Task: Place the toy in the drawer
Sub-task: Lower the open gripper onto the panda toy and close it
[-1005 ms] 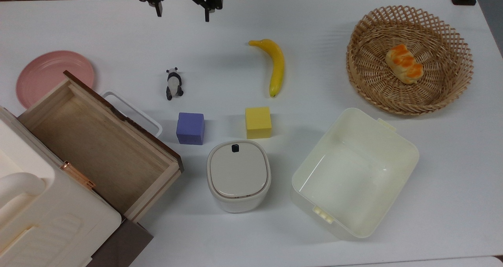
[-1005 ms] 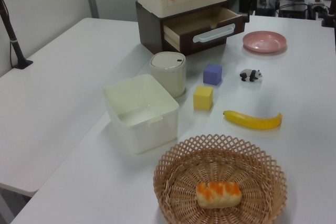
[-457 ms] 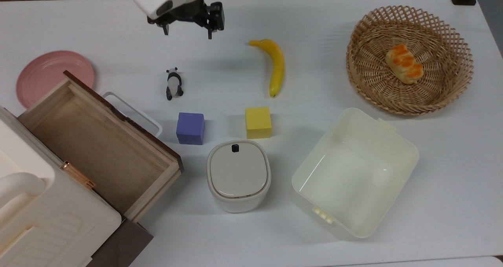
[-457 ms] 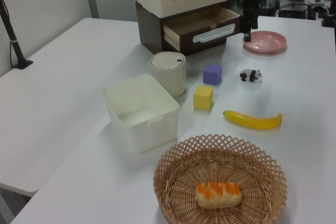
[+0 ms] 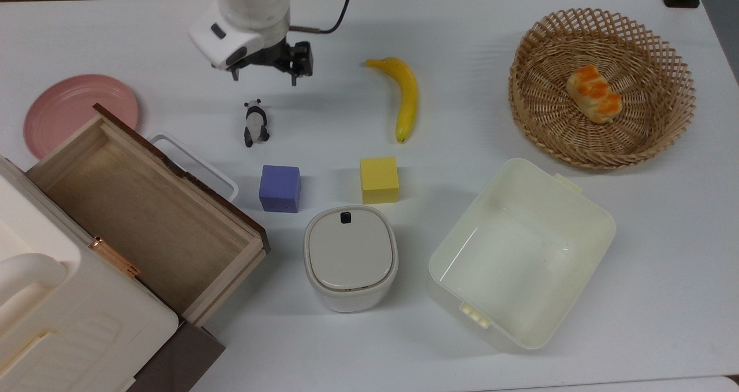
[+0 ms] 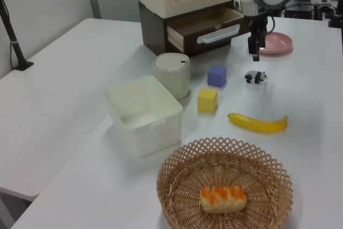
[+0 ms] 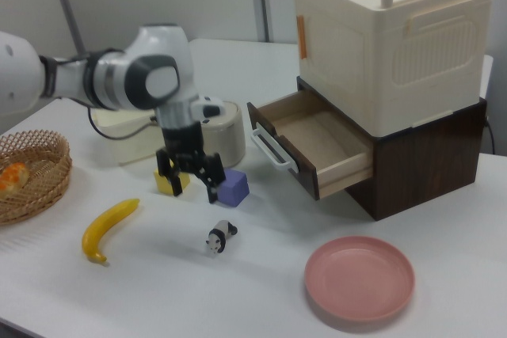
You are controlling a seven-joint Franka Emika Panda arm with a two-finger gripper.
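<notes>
Hanging above the white table (image 5: pixel 473 40), the gripper (image 5: pixel 264 75) has its two dark fingers spread wide and pointing down, with nothing between them. It stands apart from the toy (image 5: pixel 254 123), a small black-and-white panda that stands on its feet on the table, just below the gripper in the top view. In the right view the gripper (image 7: pixel 189 180) is up and to the left of the toy (image 7: pixel 220 237); in the left view the gripper (image 6: pixel 255 52) is above the toy (image 6: pixel 255 76).

At the top view's left, the drawer (image 5: pixel 138 207) is pulled out of the cream cabinet (image 5: pixel 69 317) and is open (its light wood floor is bare). A pink plate (image 5: pixel 66 109) sits just beside it. Below the toy in the top view are a purple cube (image 5: pixel 280 188) and a yellow cube (image 5: pixel 379 179), and a banana (image 5: pixel 404 94) lies to the top view's right of the toy.
</notes>
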